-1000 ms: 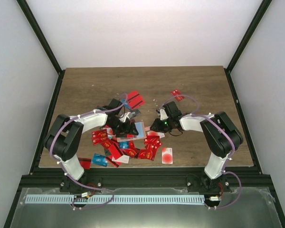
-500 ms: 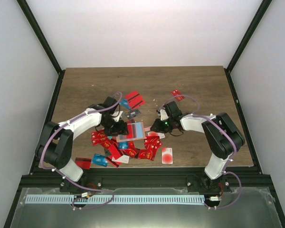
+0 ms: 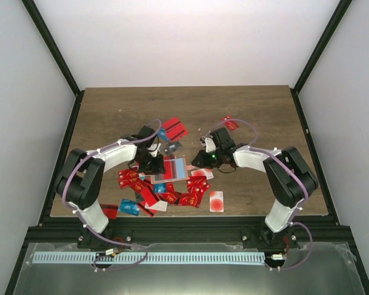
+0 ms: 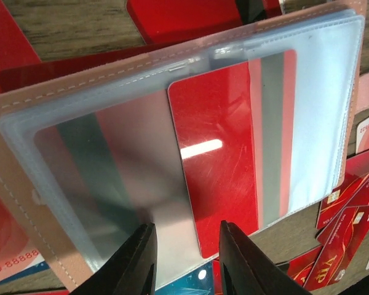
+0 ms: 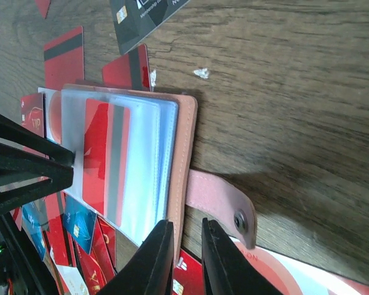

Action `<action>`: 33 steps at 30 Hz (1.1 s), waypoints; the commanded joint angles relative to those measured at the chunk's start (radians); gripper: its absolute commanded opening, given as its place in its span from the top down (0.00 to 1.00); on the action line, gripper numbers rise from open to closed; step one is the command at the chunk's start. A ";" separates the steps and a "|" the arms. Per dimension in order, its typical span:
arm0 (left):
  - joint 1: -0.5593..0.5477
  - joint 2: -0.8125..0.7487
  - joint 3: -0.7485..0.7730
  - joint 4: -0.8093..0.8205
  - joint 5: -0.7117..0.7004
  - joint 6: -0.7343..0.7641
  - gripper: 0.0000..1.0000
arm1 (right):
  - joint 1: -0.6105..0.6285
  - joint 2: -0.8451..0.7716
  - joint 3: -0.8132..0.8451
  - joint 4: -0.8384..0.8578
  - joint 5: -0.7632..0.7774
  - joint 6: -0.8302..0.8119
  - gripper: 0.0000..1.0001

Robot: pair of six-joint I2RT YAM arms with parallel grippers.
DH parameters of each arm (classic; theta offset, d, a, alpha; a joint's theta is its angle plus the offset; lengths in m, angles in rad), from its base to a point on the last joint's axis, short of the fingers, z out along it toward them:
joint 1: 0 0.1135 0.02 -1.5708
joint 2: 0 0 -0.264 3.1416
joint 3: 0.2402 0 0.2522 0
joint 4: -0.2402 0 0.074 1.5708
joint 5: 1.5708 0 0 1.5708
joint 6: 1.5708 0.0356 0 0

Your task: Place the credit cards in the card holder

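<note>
Bright, even and diffuse from above in the overhead view, with only faint, soft shadows under the arms on the table (image 3: 252,110). Small print there too fine to read. In the left wrist view, a white glare streak on the red card (image 4: 221,184), a milky sheen over the card holder (image 4: 320,92) and blurred fingers (image 4: 132,264) on the left gripper (image 4: 186,228). In the right wrist view, a soft dark shadow beside the strap (image 5: 218,196).

**Wooden table (image 3: 246,104) between white walls (image 3: 184,43)**

The table top is dark brown with a wood grain. Black frame bars (image 3: 52,46) rise at both back corners. The light is soft and even, with weak shadows.
</note>
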 commanded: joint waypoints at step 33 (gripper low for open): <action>-0.082 0.120 0.050 0.179 0.102 -0.085 0.77 | 0.064 0.147 0.074 0.063 -0.042 0.027 0.88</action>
